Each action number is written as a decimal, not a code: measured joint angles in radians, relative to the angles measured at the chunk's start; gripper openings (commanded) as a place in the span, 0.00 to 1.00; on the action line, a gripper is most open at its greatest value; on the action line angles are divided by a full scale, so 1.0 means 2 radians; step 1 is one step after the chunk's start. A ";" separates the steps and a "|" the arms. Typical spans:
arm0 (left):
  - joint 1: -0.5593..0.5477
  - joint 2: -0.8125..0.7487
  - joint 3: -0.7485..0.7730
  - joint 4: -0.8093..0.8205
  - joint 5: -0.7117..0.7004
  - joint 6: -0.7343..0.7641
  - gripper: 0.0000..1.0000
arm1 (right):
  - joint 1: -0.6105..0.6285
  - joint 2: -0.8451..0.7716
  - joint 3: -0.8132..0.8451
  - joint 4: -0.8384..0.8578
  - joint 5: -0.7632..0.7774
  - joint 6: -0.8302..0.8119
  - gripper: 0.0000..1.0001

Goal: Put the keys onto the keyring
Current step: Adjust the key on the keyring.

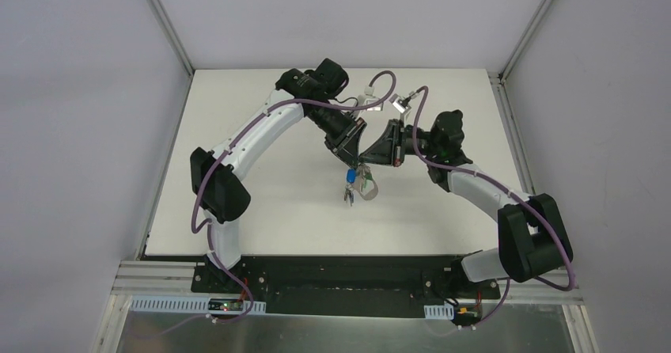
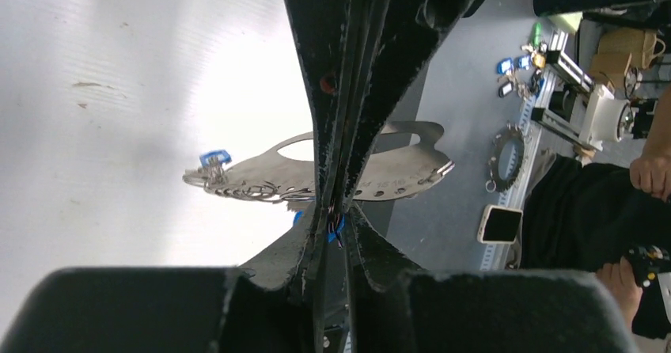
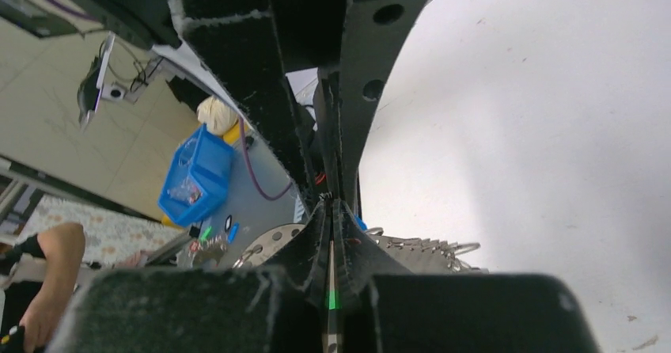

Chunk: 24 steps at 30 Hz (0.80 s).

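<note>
We see both arms meeting tip to tip over the middle of the white bench [image 1: 261,195]. The right tool [image 3: 332,210] has its jaws pressed flat together on the keyring [image 2: 396,177], whose pale grey plate sticks out on either side of its fingers. The left tool [image 2: 332,220] faces it nose to nose, jaws nearly together with only a thin slit between them; we cannot tell whether it grips anything. The keyring is held in the air above the bench, just under the two tips in the top view. A row of small metal rings [image 2: 245,188] runs along one edge. The blue key [image 2: 214,158] touches the end of that row; we cannot tell whether it is threaded on.
</note>
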<state>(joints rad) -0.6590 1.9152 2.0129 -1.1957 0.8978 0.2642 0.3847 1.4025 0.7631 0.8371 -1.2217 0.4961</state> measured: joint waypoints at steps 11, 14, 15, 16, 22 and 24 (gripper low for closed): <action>0.019 -0.010 -0.026 0.086 0.005 -0.068 0.13 | -0.027 0.006 0.000 0.043 0.064 0.072 0.00; 0.021 -0.010 -0.026 0.094 0.006 -0.077 0.13 | -0.029 0.006 -0.001 0.051 0.070 0.080 0.00; 0.023 -0.010 -0.026 0.096 0.006 -0.080 0.14 | -0.030 0.006 -0.001 0.052 0.071 0.081 0.00; 0.023 -0.010 -0.026 0.098 0.008 -0.083 0.14 | -0.030 0.006 -0.001 0.055 0.072 0.083 0.00; 0.033 -0.010 -0.027 0.109 0.016 -0.098 0.15 | -0.030 0.006 -0.006 0.061 0.072 0.083 0.00; 0.036 -0.010 -0.027 0.112 0.019 -0.101 0.11 | -0.030 0.006 -0.007 0.062 0.072 0.082 0.00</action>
<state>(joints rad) -0.5869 1.8961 1.9579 -0.9710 0.9367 0.0620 0.3248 1.4155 0.7490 0.9615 -1.0771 0.6609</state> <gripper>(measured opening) 0.152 0.005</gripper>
